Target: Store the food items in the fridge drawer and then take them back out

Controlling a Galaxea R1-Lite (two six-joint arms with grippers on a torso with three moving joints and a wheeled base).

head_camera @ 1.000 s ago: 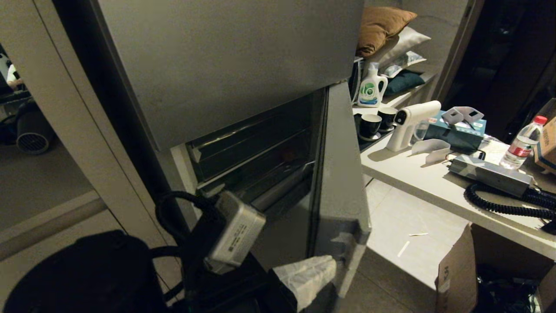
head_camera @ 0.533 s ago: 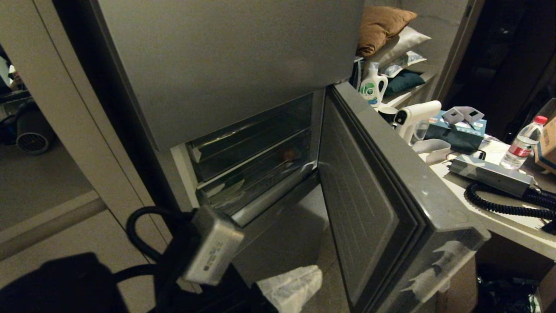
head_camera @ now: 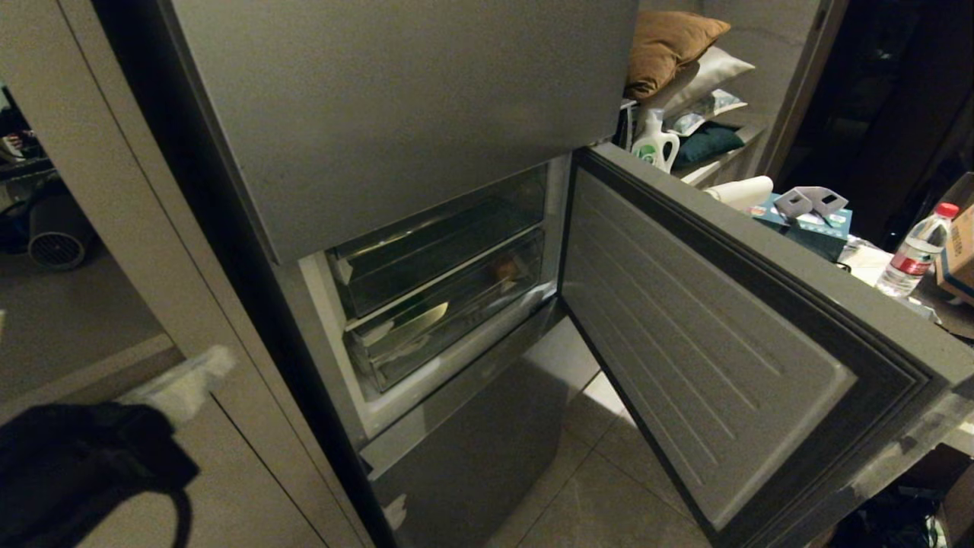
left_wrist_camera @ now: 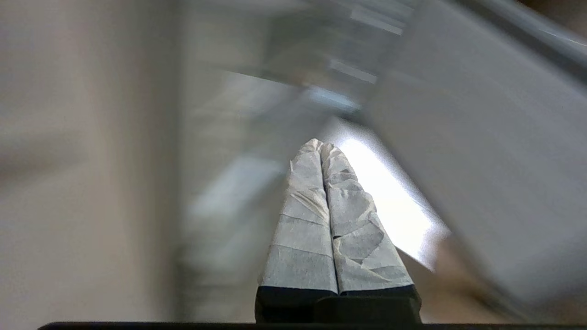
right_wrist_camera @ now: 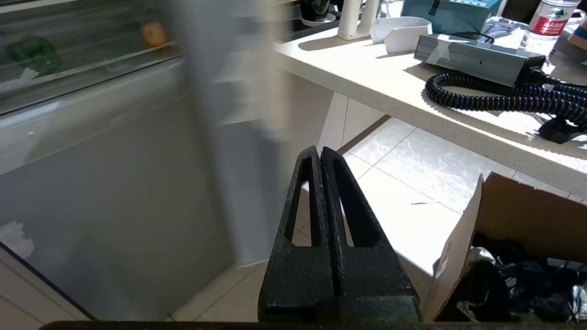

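Fridge door [head_camera: 708,365] swung wide to the right of the drawer [head_camera: 449,308]. Inside the drawer, behind its clear front, a tan food item [head_camera: 506,269]. Left gripper [left_wrist_camera: 321,145] pressed together, empty, low left of the drawer. Right gripper [right_wrist_camera: 319,153] together too, empty, over floor tiles.

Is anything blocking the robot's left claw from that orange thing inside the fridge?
Yes. The food item sits inside the closed clear fridge drawer, behind its front wall. The fridge door is swung open; the left gripper is off to the side.
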